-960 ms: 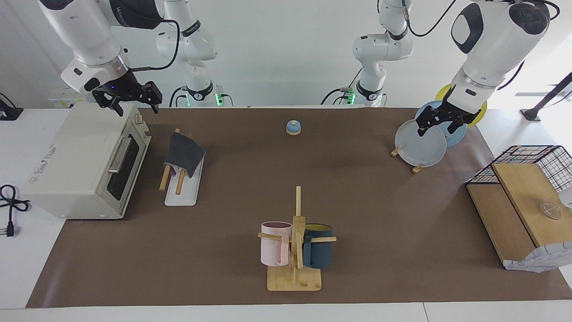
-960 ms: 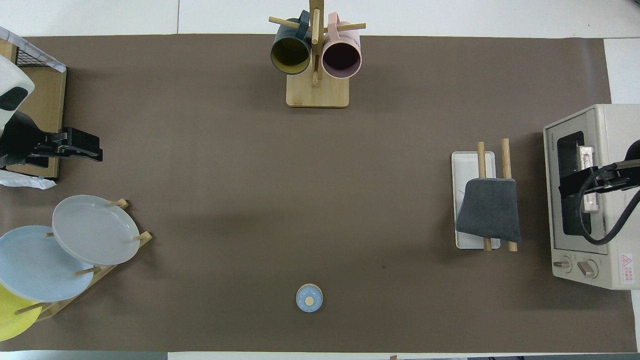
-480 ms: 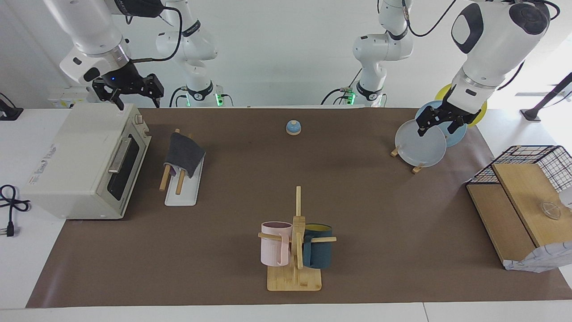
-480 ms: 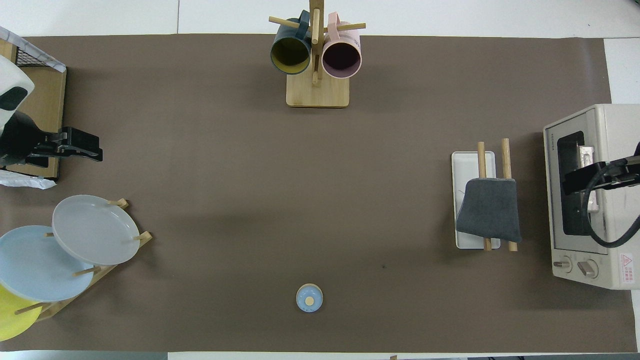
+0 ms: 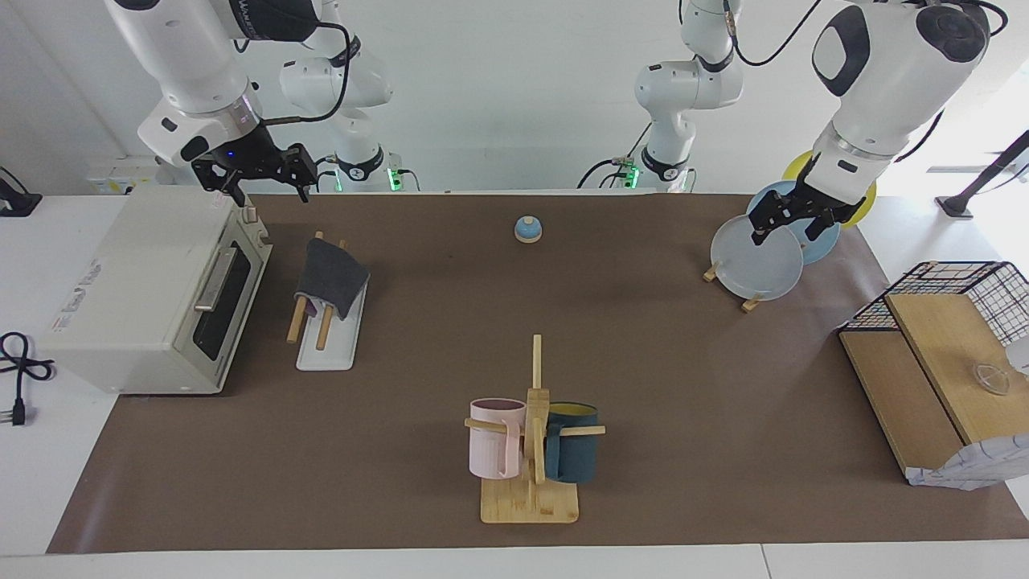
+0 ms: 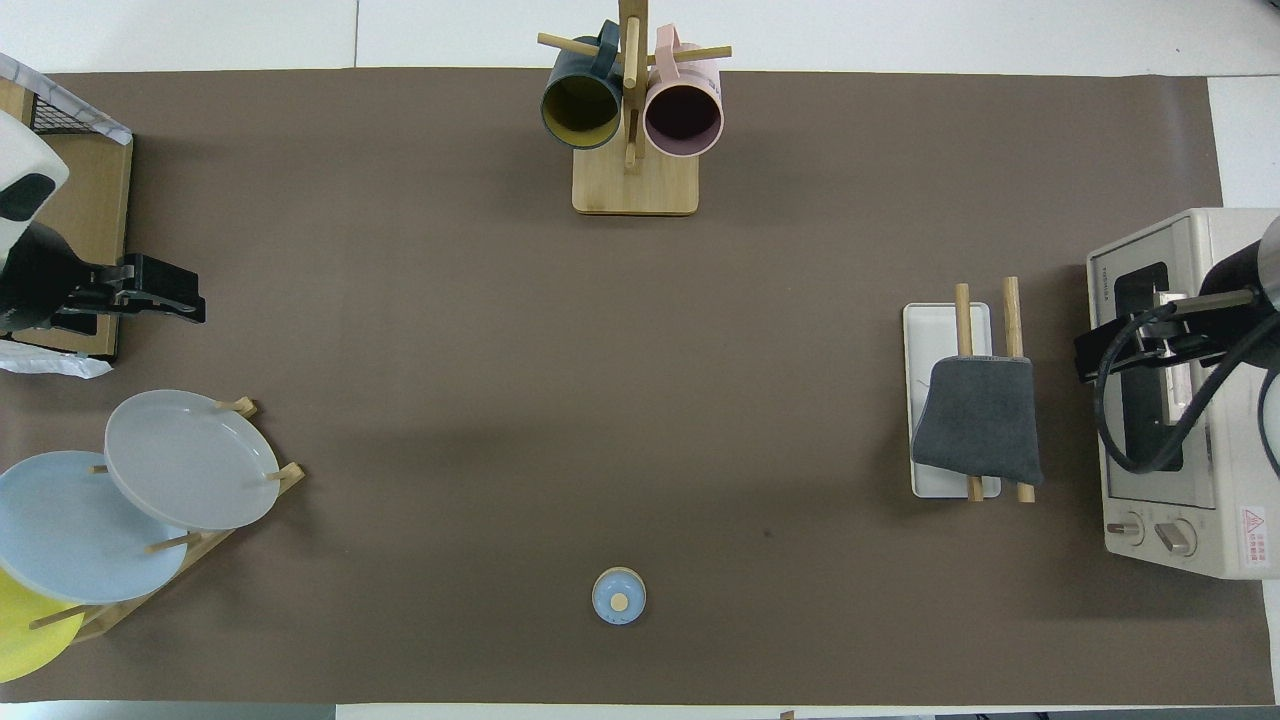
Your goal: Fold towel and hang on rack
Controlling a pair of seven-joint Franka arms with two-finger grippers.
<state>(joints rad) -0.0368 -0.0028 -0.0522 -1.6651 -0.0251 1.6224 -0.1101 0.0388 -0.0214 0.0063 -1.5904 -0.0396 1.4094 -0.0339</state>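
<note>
Overhead view: bare mat [image 6: 620, 400] beside rack [image 6: 950, 330]

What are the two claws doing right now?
Left claw: open, empty, over the plates.
Right claw: open, empty, above the toaster oven.

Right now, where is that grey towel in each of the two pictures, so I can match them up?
Facing view: the towel hangs over the rack, at the picture's left, beside the toaster oven.
Overhead view: the towel hangs on the rack at the picture's right.
Shared landmark: the toaster oven, right beside the rack in both.
</note>
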